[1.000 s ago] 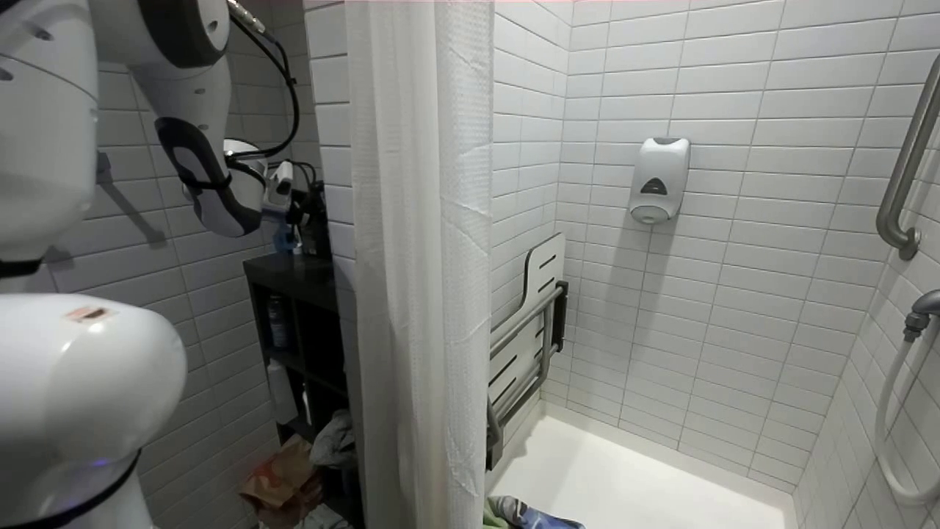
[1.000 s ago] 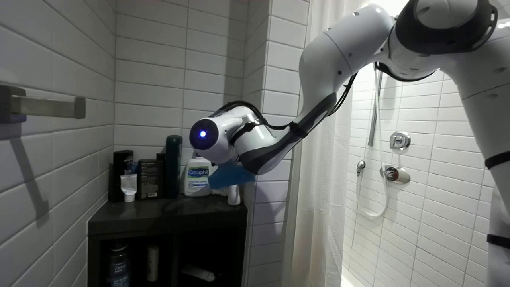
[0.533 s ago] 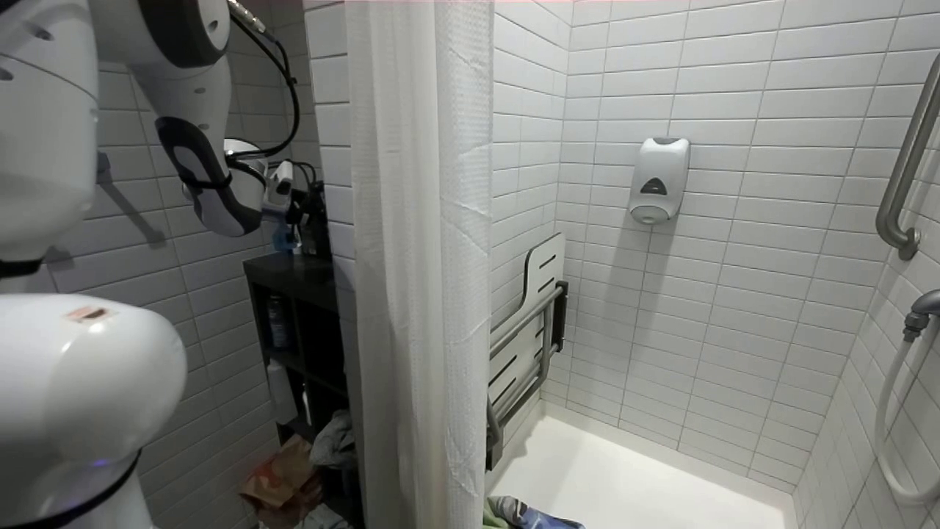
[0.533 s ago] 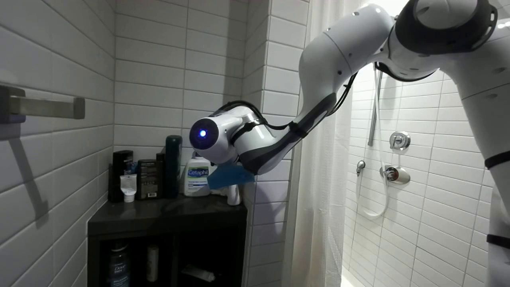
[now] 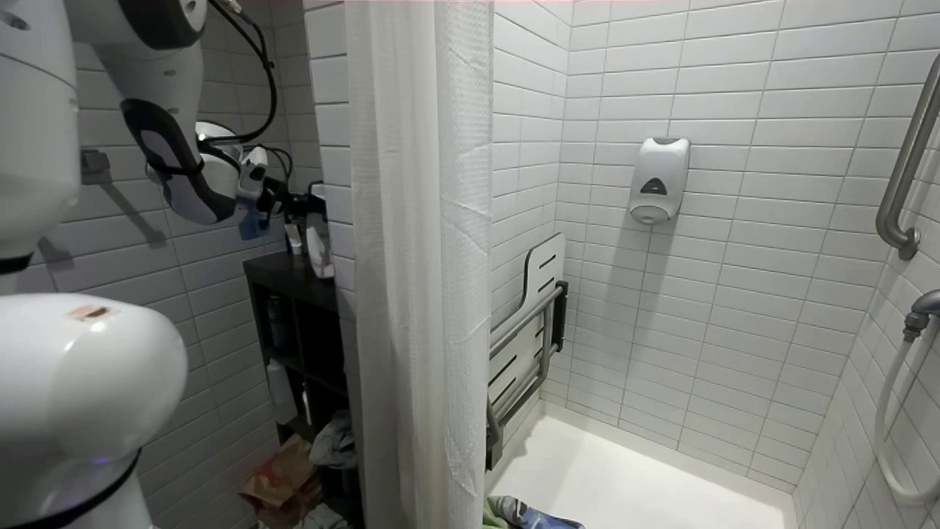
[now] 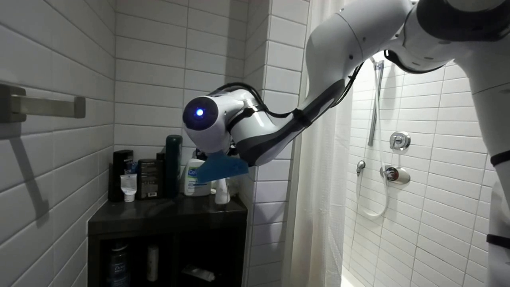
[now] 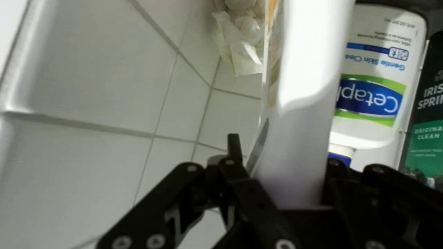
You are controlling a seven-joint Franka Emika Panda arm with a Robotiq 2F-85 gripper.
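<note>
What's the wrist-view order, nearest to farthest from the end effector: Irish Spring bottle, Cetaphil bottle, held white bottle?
1. White bottle: held in the end effector.
2. Cetaphil bottle: right of it.
3. Irish Spring bottle: right edge.

The end effector (image 7: pixel 287 159) holds the bottle (image 7: pixel 304 110); in the wrist view the Cetaphil (image 7: pixel 375 79) is right of it and the Irish Spring (image 7: pixel 429 117) farther right. In an exterior view the cabinet (image 6: pixel 167 221) bears, from the left, two containers (image 6: pixel 150 179) with a tube (image 6: pixel 128 185) before them, then the Irish Spring, then the Cetaphil; the bottle is right of these, its contact with the cabinet unclear. A can (image 6: pixel 118 265) is in the left compartment (image 6: pixel 137 255) below. In an exterior view the curtain (image 5: pixel 418 264) hangs between cabinet and seat (image 5: pixel 525 353), with the dispenser (image 5: pixel 659 180) on the wall (image 5: pixel 720 316) farther right
</note>
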